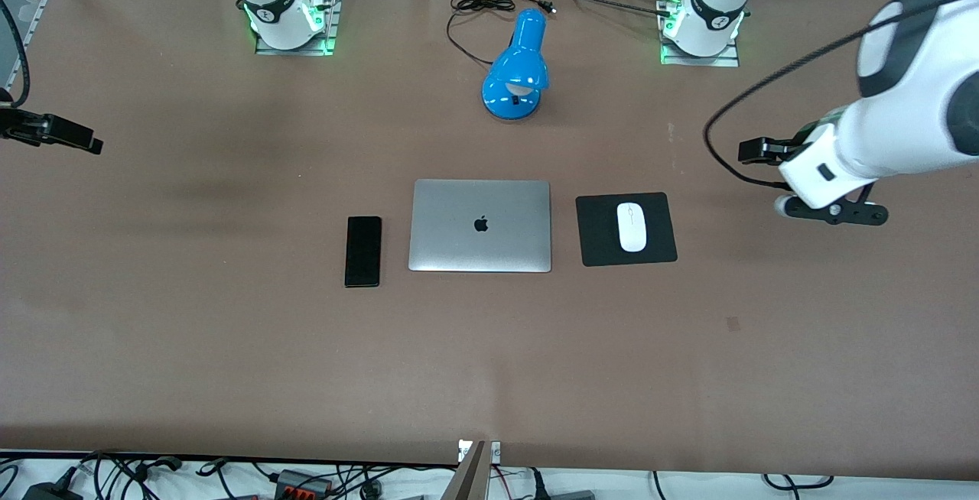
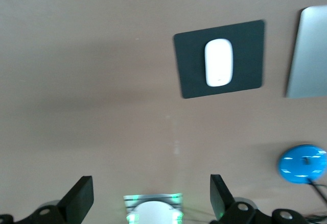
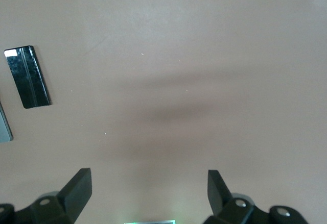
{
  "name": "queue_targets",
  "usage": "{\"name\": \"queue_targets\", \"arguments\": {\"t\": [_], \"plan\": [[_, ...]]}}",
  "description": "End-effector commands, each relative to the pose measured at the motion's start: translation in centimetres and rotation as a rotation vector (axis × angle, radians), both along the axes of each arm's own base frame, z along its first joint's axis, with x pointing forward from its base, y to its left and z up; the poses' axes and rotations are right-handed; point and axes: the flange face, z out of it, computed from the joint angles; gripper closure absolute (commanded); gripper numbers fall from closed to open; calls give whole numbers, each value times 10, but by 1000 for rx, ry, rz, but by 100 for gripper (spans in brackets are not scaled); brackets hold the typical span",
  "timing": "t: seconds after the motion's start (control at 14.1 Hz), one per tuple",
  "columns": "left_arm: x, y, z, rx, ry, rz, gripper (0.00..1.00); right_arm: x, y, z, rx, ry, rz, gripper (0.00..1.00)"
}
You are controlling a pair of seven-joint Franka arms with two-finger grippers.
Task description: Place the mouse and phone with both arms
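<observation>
While both arms hang high over bare bench [image 1: 229, 378], the job looks finished or very nearly so, judging by how things lie. The mouse [image 1: 632, 226] sits flat on the black pad [image 1: 593, 244], well apart from the left gripper [image 2: 151, 196], which hovers over open bench toward its own arm's end with fingers [image 2: 79, 196] spread wide and nothing between them. The phone [image 1: 362, 251] lies face up on the bench just beside the closed silver laptop [image 1: 480, 225], well clear of the right gripper [image 3: 148, 191], whose fingers [image 3: 76, 187] are likewise spread and empty over bare bench at its arm's end.

If the placing is indeed done, the next move calls for little more than drawing both arms home. If either item needed straightening, the gripper concerned would have to travel in toward the laptop and descend, since neither is over its object now.

Several things are only partly shown. In the front view the right arm is cut off at the edge, with only a dark part of its hand visible. The left wrist view cuts the laptop to a strip and the blue lamp [image 1: 517, 68] to part of its base; the right wrist view shows only a sliver of the laptop. Whether the phone's screen is lit cannot be told, beyond a bright glint at one corner.
</observation>
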Motion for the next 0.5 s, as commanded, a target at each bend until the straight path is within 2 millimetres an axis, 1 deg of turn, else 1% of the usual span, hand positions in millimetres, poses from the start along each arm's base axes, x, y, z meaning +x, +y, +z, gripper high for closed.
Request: {"name": "queue_targets", "arguments": {"t": [0.0,0.07,0.14,0.21,0.28,0.35,0.43], "plan": [[-6,37,14,-87,-17,115,0,2,1,24,-28,-37,24,0],[-13,41,22,-73,-74,122,0,7,-3,34,-34,-84,23,0],[-24,45,42,-48,-175,121,0,10,-3,40,-35,-111,30,0],[-35,54,60,10,-296,110,0,8,0,44,-19,-118,23,0],[-45,58,66,30,-390,100,0,2,8,50,-3,-104,27,0],[-55,58,59,28,-396,101,0,3,11,48,-3,-100,39,0],[-56,58,56,32,-389,96,0,5,17,46,-6,-98,53,0]]}}
